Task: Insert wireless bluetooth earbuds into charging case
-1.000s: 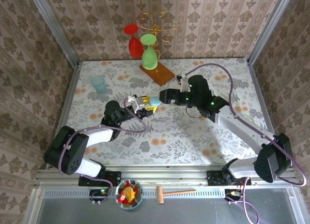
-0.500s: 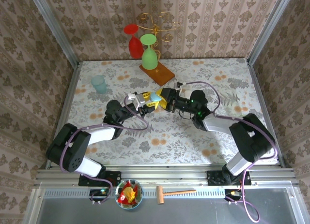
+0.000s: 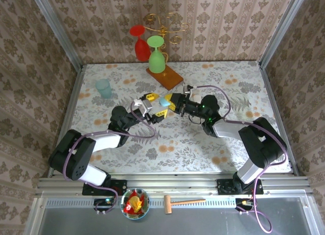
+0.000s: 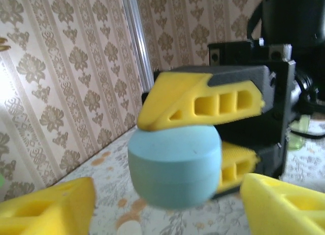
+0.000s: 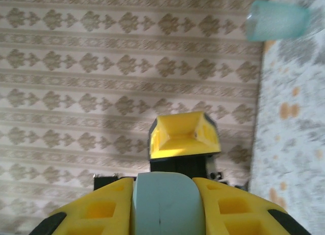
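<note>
Bright, even light is filling top view, shadows soft. Left wrist pic: wall (image 4: pixel 30 93) is glaring at 9 o'clock, left gripper (image 4: pixel 167 197) fingers (image 4: pixel 45 207) blurring at 5 & 7.

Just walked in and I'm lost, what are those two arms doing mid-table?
They meet above the middle of the table around a light blue charging case. The right gripper is clamped on it, one finger above and one below in the left wrist view. The left gripper has its jaws open on either side, not touching the case. It looks like a handover.
</note>
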You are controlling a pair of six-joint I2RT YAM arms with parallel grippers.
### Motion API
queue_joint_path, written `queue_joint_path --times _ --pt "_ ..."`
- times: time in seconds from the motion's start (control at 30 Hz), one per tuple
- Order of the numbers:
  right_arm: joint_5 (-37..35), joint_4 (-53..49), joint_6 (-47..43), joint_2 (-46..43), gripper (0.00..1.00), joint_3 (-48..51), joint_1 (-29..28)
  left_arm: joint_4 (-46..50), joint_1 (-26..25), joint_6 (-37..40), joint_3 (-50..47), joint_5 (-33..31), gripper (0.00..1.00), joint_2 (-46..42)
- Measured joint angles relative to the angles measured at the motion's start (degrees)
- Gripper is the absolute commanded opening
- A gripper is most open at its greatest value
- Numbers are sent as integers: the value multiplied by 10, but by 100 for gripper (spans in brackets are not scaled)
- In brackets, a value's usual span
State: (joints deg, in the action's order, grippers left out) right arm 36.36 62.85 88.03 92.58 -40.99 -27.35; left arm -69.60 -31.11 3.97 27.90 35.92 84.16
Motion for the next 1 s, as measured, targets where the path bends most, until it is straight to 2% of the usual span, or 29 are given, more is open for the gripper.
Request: queue_joint_path --times 0.13,0.33,0.6,0.67,0.73,0.93,1.0 --pt "-28 -150 -119 -33 25 1 25 108 -5 61 -14 -14 87 -33" --pt "-94 -322 -254 -31 26 1 32 272 -41 145 -14 -42 89 -78" --pt "-163 -386 -323 41 26 9 32 376 -49 178 -13 -43 90 -78" --pt "-176 -391 -327 59 30 17 32 385 -52 182 -12 -43 90 -77" --pt "-180 -386 -327 69 36 22 34 391 -52 183 -12 -43 91 -77" --pt "-207 -395 -344 50 77 22 34 396 -52 183 -12 -52 96 -78" --pt "-228 -418 -359 29 86 23 35 391 -50 181 -13 -65 97 -78"
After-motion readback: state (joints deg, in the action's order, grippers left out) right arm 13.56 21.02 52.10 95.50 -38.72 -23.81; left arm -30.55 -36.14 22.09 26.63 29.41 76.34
